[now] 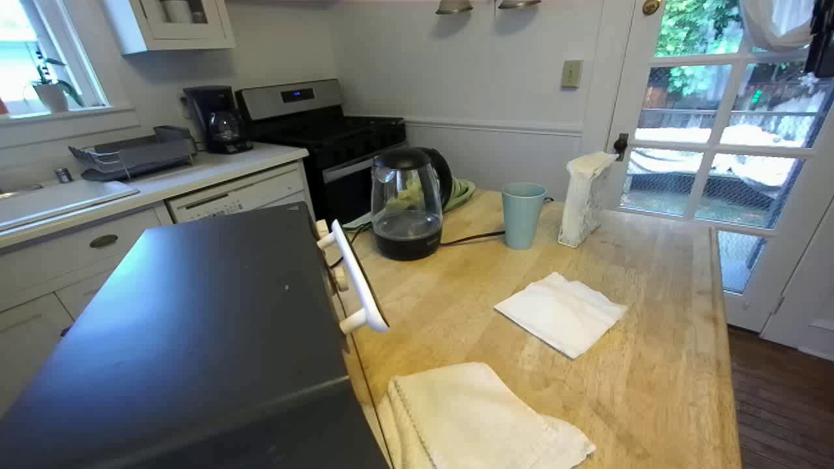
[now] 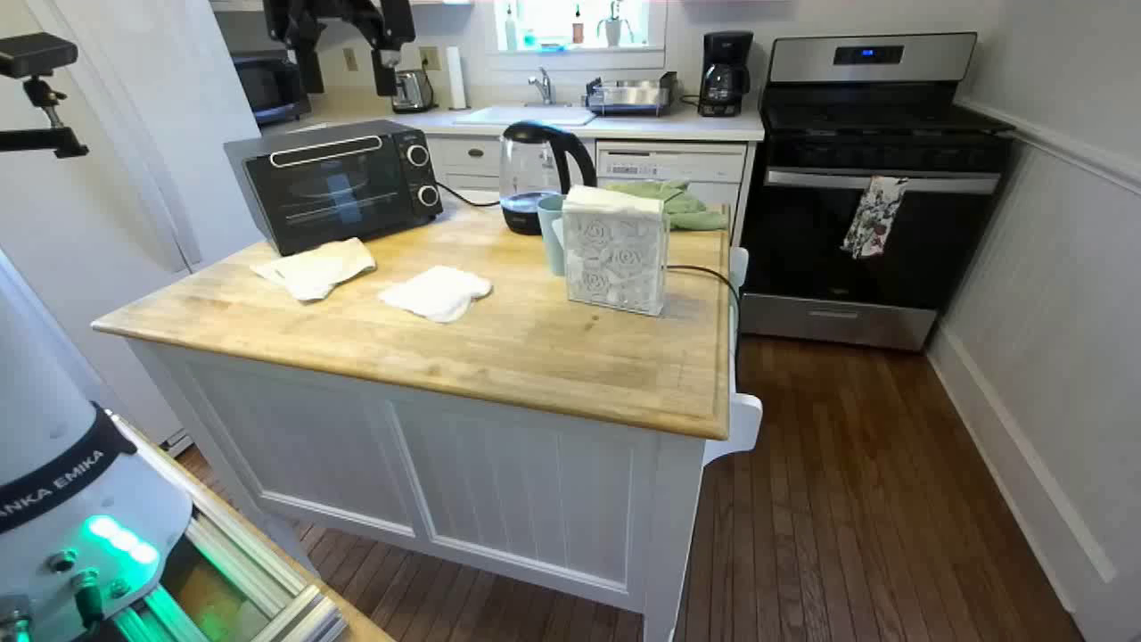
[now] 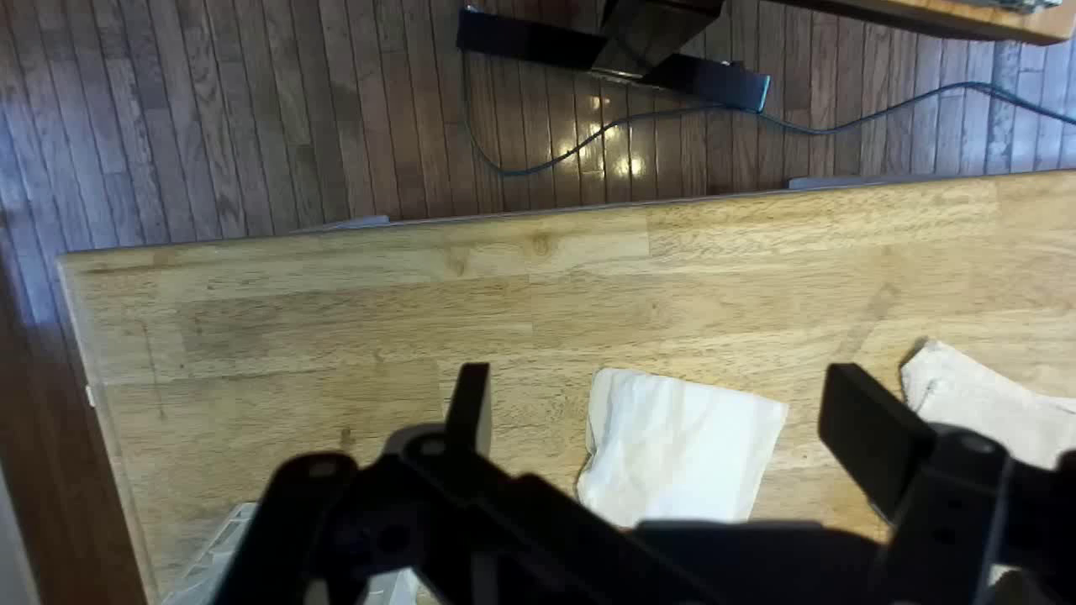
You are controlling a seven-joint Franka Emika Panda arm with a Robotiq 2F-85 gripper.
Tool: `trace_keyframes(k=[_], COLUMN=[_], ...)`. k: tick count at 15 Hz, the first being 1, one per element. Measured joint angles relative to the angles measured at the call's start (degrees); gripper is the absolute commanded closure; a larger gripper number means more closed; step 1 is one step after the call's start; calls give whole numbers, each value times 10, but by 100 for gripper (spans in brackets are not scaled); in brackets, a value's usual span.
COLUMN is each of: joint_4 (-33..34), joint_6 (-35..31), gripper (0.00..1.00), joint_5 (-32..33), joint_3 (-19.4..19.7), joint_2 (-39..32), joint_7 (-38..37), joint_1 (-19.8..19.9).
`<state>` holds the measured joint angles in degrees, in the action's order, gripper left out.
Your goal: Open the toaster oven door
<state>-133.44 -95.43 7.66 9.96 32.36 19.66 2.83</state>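
Note:
The toaster oven is a dark grey box with a flat top, shown in both exterior views point(image 1: 228, 293) point(image 2: 303, 138). Its door point(image 2: 334, 198) is a dark-framed glass panel and is shut. The pale bar handle point(image 1: 358, 280) runs along the door's top edge and also shows in an exterior view point(image 2: 325, 150). My gripper point(image 2: 349, 87) is open and empty, raised above the counter and apart from the oven. In the wrist view the open jaws point(image 3: 657, 374) point down over the wooden counter. The oven is out of the wrist view.
The wooden island top point(image 2: 499, 357) holds a white cloth point(image 3: 685, 445), a cream cloth point(image 2: 321, 267), a glass kettle point(image 1: 407, 208), a blue-green cup point(image 1: 523, 218) and a napkin holder point(image 2: 615, 254). The kettle stands beside the oven's knob side. A green cloth point(image 2: 682, 209) lies behind.

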Motion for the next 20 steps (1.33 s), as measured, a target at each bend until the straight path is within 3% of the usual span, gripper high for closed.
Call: trace_keyframes(k=[13,16,20], joint_4=[0,3,16], joint_6=[0,1,11], gripper=[0,0,0], joint_5=[-5,-42,-137], joint_3=[-1,-28,-93], joint_2=[0,0,-4], joint_7=[0,-31,-146], joint_1=[-1,-17,-50])
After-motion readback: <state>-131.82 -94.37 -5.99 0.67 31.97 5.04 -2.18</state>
